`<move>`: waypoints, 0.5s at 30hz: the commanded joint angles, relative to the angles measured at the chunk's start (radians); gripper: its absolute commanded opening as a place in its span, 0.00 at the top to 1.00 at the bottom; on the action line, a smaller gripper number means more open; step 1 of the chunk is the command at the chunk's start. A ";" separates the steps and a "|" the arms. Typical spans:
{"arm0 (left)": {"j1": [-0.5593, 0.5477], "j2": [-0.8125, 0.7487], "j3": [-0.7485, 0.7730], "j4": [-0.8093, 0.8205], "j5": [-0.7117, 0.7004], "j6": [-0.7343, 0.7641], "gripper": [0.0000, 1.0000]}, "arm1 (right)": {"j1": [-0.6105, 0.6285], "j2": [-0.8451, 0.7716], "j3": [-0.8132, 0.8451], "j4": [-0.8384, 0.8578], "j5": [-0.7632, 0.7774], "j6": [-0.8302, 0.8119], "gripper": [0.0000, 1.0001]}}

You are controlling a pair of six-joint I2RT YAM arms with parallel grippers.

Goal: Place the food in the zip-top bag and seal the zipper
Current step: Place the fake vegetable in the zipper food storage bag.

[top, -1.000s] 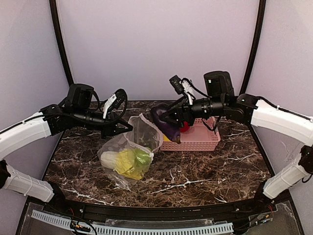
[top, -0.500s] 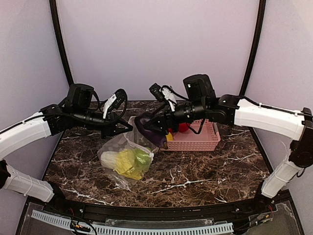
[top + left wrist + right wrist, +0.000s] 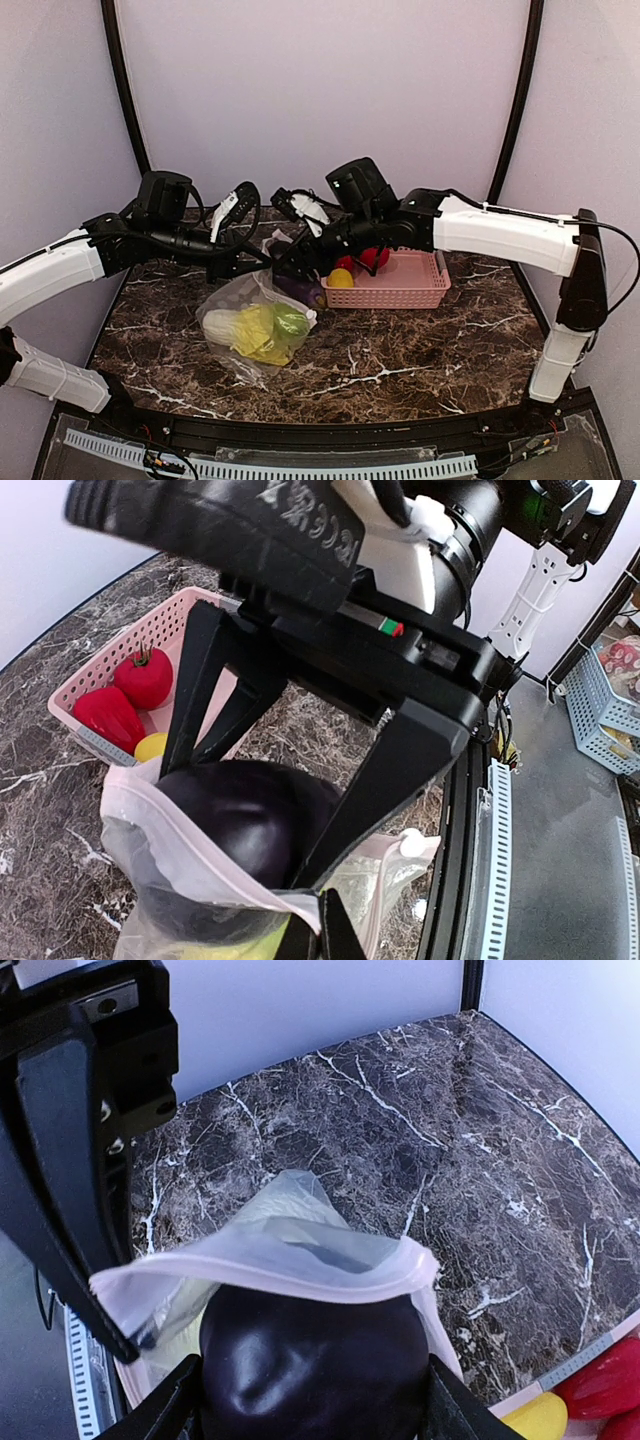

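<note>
The zip-top bag (image 3: pixel 228 302) is seen lying on the marble table (image 3: pixel 420 350) just to the left of the pink lattice basket (image 3: pixel 405 293) in the top view, with its mouth raised toward the basket. The left gripper (image 3: pixel 262 262) is shut on the bag's mouth edge, where the zipper (image 3: pixel 190 865) runs, and the rim is lifted by it. A dark purple eggplant (image 3: pixel 245 820) is clamped between the widely spread jaws of the right gripper (image 3: pixel 302 276) beside the basket's left end, and its lower part is sunk into the bag's open mouth. Inside the bag, farther from the basket, the yellow-green cabbage (image 3: pixel 245 330) and a green round piece (image 3: pixel 291 322) are seen. A red tomato (image 3: pixel 143 677), a red bell pepper (image 3: pixel 108 718) and a small yellow piece (image 3: pixel 152 746) are seen inside the basket, at its left end.
</note>
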 commanded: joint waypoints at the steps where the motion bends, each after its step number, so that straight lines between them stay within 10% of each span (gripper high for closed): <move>1: -0.006 -0.006 -0.007 0.010 0.027 -0.005 0.99 | 0.039 0.073 0.108 -0.059 0.075 -0.029 0.34; 15: -0.007 -0.013 -0.008 0.011 0.021 -0.004 0.99 | 0.049 0.117 0.109 -0.052 0.116 -0.015 0.14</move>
